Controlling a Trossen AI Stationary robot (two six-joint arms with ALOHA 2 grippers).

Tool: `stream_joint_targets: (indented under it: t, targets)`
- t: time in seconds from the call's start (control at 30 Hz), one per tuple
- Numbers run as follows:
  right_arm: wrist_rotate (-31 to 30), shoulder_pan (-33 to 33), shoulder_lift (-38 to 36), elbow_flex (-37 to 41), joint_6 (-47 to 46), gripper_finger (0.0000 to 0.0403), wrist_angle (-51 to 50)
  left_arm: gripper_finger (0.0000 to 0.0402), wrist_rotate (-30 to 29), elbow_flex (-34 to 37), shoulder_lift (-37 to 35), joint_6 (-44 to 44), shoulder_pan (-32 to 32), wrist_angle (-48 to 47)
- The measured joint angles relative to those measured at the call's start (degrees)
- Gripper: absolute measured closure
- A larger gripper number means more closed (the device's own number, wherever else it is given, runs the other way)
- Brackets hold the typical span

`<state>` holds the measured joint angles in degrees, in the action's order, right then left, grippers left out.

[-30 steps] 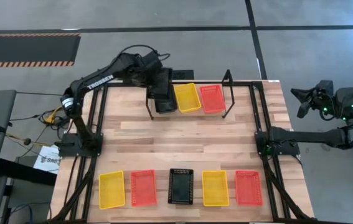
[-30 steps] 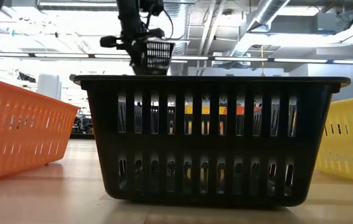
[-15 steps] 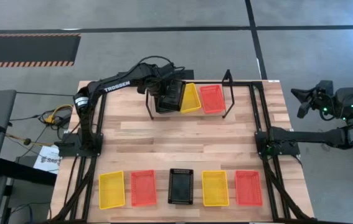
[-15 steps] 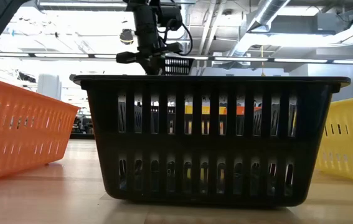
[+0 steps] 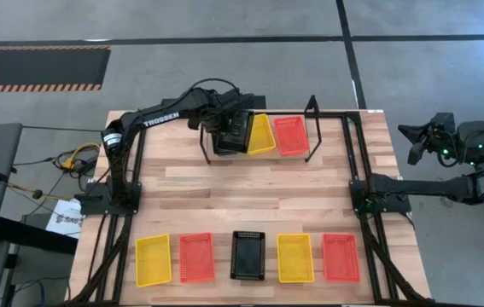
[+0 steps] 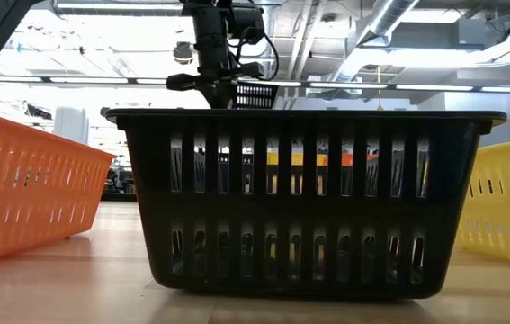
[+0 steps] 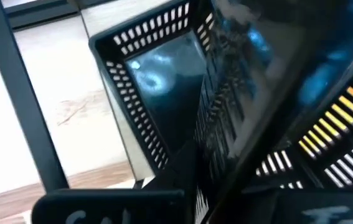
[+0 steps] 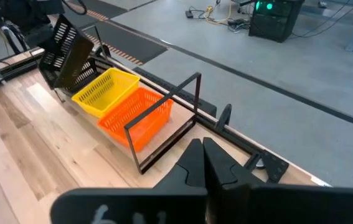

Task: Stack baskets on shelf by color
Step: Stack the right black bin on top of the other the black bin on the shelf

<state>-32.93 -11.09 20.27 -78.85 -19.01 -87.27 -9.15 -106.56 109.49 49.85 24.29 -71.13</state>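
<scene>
High view: left hand (image 5: 235,133) gripping black basket (image 5: 227,136) over shelf (image 5: 311,128); wooden table (image 5: 250,200), grey floor (image 5: 224,64).

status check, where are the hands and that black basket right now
Left hand shut on black basket, tilted over the shelf's left end. Basket crowds the yellow basket beside it. Right hand shut, parked off the table.
</scene>
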Motion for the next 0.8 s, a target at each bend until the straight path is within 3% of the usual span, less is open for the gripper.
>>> stream_joint_targets:
  t: [0.2, 0.4, 0.57, 0.7, 0.8]
  targets:
    - [0.4, 0.0, 0.0, 0.0, 0.0, 0.0402, -0.1, 0.0402, -1.5, 0.0, -4.8, 3.1, -1.9, -8.7]
    - [0.1, 0.0, 0.0, 0.0, 0.0, 0.0402, 0.4, 0.0402, -9.7, 0.0, -18.7, 6.1, -8.4, -7.2]
    - [-0.3, 0.0, 0.0, 0.0, 0.0, 0.0402, 4.2, 0.0401, -19.5, -0.1, -28.2, 14.7, -17.1, -4.0]
    - [-1.1, 0.0, 0.0, 0.4, 0.5, 0.0401, 6.9, 0.0402, -18.5, -0.1, -30.6, 22.6, -22.2, -4.1]
    - [-1.5, 0.0, 0.1, 0.6, 0.9, 0.0402, 7.0, 0.0401, -10.0, -0.1, -29.4, 26.6, -22.9, -6.0]
